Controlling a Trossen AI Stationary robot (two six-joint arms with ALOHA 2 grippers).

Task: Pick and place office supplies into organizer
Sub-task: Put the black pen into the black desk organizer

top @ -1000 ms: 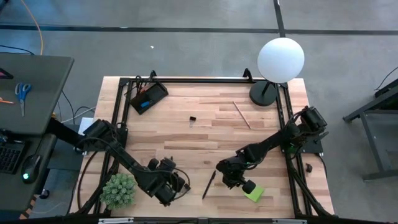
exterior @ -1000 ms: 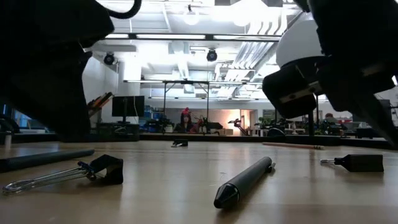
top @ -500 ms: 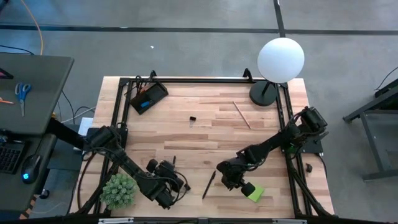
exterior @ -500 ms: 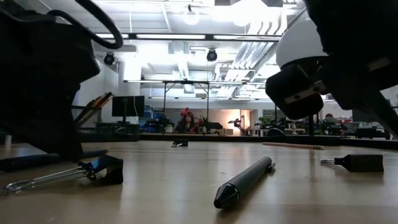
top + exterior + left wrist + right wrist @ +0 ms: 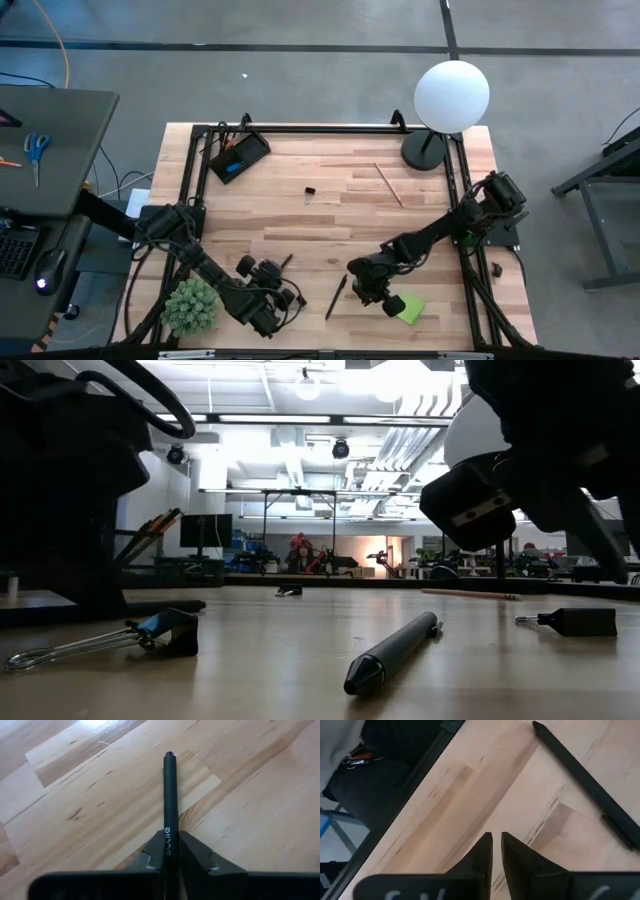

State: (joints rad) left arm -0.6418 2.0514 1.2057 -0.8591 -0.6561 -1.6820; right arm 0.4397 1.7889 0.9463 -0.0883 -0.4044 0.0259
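A black pen [image 5: 170,795] lies on the wooden table near its front left, and my left gripper [image 5: 170,852] is shut on it. In the high view this pen [image 5: 285,263] sticks out past my left gripper [image 5: 277,280] toward the far edge. My right gripper [image 5: 496,845] hangs over the table at the front right, shut, with nothing between its fingers. A second black pen [image 5: 335,297] lies between the two arms, and a green sticky-note pad [image 5: 408,308] lies beside my right gripper [image 5: 368,292]. The black organizer [image 5: 238,155] stands at the far left corner. My left gripper pinches the pen between its two fingers at the lettered part [image 5: 169,837] of the barrel. The fingers slant down from the near side and lie along the pen. Its far end [image 5: 170,755] sticks out well beyond them. The pen [image 5: 150,607] lies level at the tabletop.
A small binder clip [image 5: 310,191] and a wooden pencil [image 5: 389,185] lie mid-table toward the far side. Two more binder clips [image 5: 165,632] [image 5: 575,622] sit near the front. A globe lamp [image 5: 450,95] stands at the far right corner, a green potted plant [image 5: 190,305] at the near left.
My left gripper has come down onto the table and shut on the black pen, which stays at the tabletop. My right gripper has rolled a little in place and stays shut.
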